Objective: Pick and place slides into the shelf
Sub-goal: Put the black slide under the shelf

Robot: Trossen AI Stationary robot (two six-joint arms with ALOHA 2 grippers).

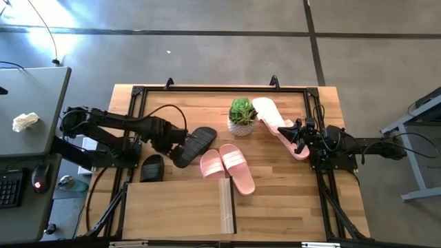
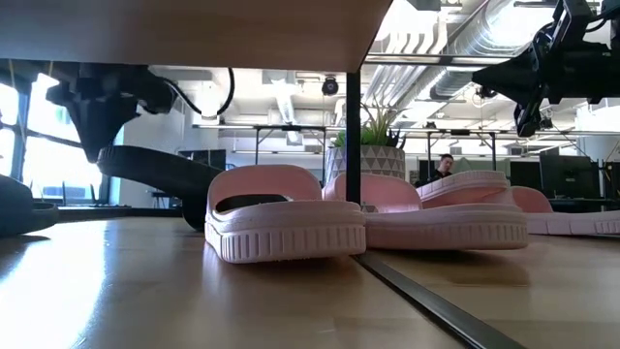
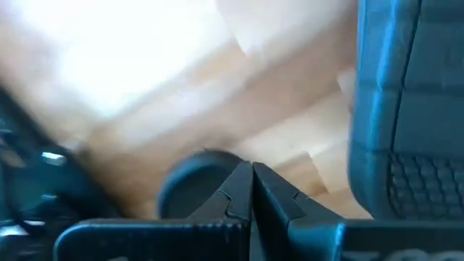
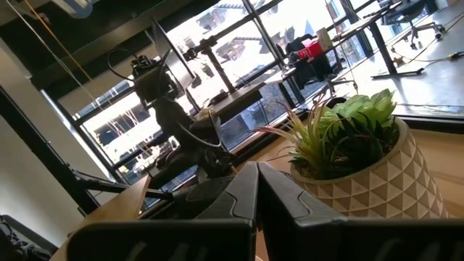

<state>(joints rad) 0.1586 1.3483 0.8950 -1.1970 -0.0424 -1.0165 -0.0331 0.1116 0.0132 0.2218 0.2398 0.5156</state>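
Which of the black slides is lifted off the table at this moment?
The black slide beside the left gripper, tilted, its end by the gripper raised in the low view. The other black slide lies flat by the shelf.

High cam looks straight down, low cam sits at tabletop level; both catch plant (image 1: 242, 115) (image 2: 376, 145).

Evenly and brightly lit from overhead in the high view; short soft shadows beneath the pink slides (image 1: 227, 169) on the bench (image 1: 289, 200); sharp throughout, with a pale glare patch on the floor at upper left. Backlit in the low view: bright ceiling lights and windows behind, shelf (image 2: 194, 29) underside in shade, nearest bench surface soft. Heavily blurred in the left wrist view, upper left washed out to white. Strong daylight through windows in the right wrist view; potted plant (image 4: 355, 156) sharp, near foreground dark and soft.
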